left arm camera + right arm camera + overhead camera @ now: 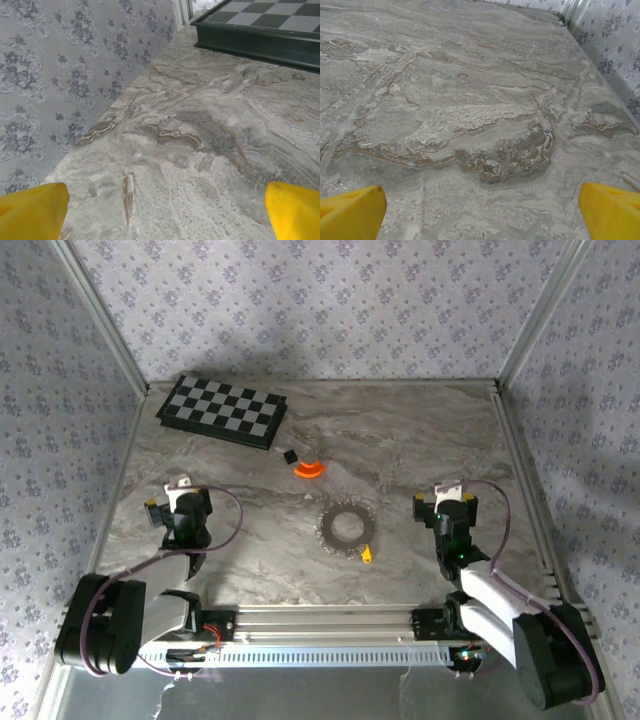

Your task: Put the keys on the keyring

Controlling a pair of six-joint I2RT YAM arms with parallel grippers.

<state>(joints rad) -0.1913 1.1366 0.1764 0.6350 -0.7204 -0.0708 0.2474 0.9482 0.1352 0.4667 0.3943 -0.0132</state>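
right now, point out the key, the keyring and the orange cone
key (pixel 367 555), top view, middle of the yellow-orange piece
keyring (pixel 327 528), top view, left side of the metal band
orange cone (pixel 309 470), top view, its middle

Ahead of me the grey marbled table (pixel 420 440) is walled on three sides by pale floral wallpaper (pixel 330 300). At my far left a black-and-grey checkered board (pixel 222 410) lies flat, turned at an angle to the table's edges. Just off its right corner sits a small black cube (pixel 290 455). Close beside the cube, nearer to me, rests an orange cone-like disc (pixel 309 470).
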